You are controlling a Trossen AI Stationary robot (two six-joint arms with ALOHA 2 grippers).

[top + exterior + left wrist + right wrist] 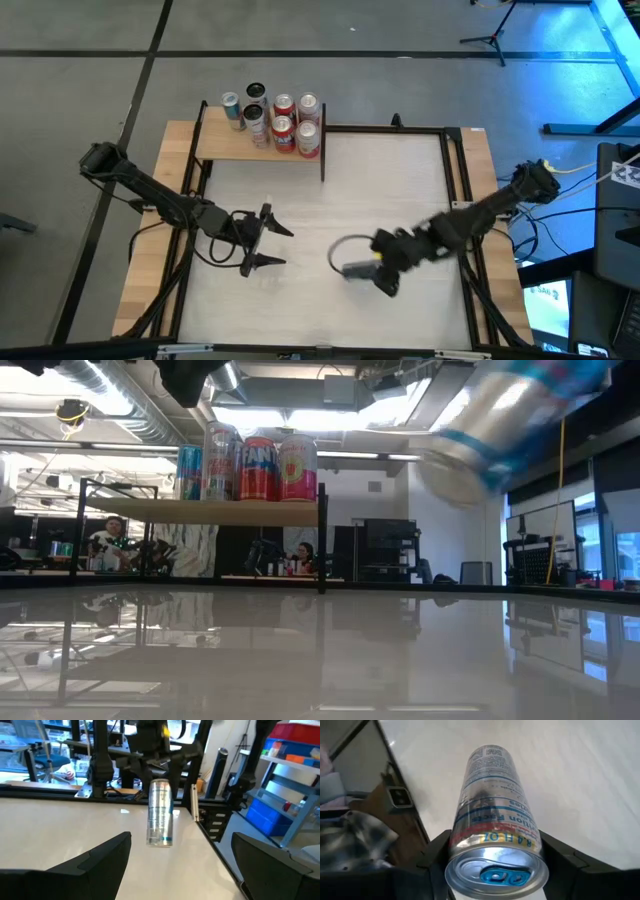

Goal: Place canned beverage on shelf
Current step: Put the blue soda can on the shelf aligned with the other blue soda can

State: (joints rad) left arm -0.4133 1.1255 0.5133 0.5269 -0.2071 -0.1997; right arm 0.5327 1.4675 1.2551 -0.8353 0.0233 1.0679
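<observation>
My right gripper [372,272] is shut on a silver can with blue print [354,270] over the table's near middle. The can also shows in the left wrist view [160,815] and, blurred, high in the low view [510,420]. My left gripper [282,246] is open and empty to the can's left, its fingers pointing at the can. The shelf [222,146], a tan board on a black frame, stands at the far left. Several cans [282,122] stand upright on its right half. My right gripper pinches the can between its two fingers [436,856] on opposite sides of the wall, near its tab end [492,851]. The can lies along the fingers, its base end sticking out past them toward the table's left. It is tilted and lifted clear of the table.
The shelf's left part [130,510] is bare board. A black frame [452,180] runs along the whitish tabletop's edges. People sit in the room beyond the table [110,540].
</observation>
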